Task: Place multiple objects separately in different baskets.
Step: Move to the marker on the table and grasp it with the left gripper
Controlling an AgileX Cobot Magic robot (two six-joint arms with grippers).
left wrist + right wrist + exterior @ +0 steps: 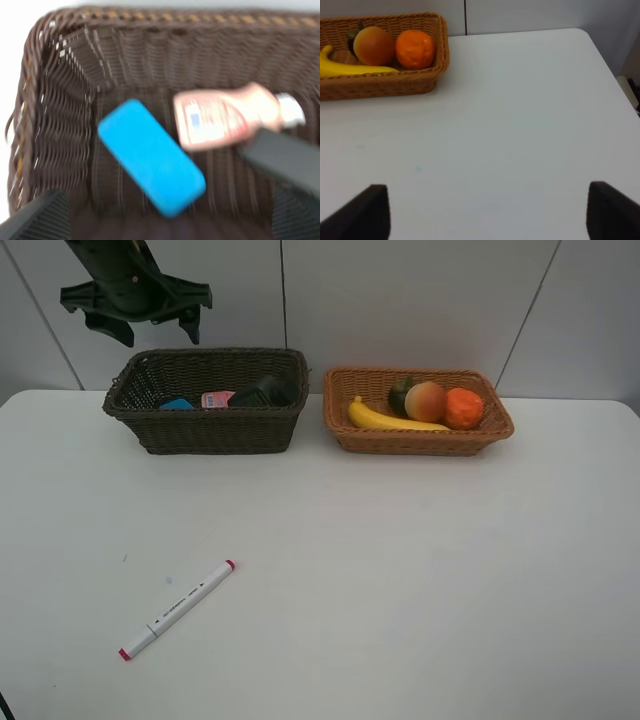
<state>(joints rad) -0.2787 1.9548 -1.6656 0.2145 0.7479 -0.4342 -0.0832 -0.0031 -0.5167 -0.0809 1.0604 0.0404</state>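
The white red-tipped marker [178, 608] lies on the table at the front left. The dark brown basket [140, 425] holds a blue block [150, 157], the pink bottle [225, 117] and a dark grey block. My left gripper [158, 332] hangs open and empty above this basket, its fingertips [37, 217] wide apart. The orange-tan basket [345, 435] holds the banana [395, 420], mangosteen [400, 392], peach [425, 400] and orange [463, 408]. My right gripper [485, 215] is open and empty over bare table, right of that basket [435, 65].
The white table [400, 590] runs to a rounded far right corner [580, 35]. A pale wall stands right behind both baskets. The two baskets stand side by side with a narrow gap between them.
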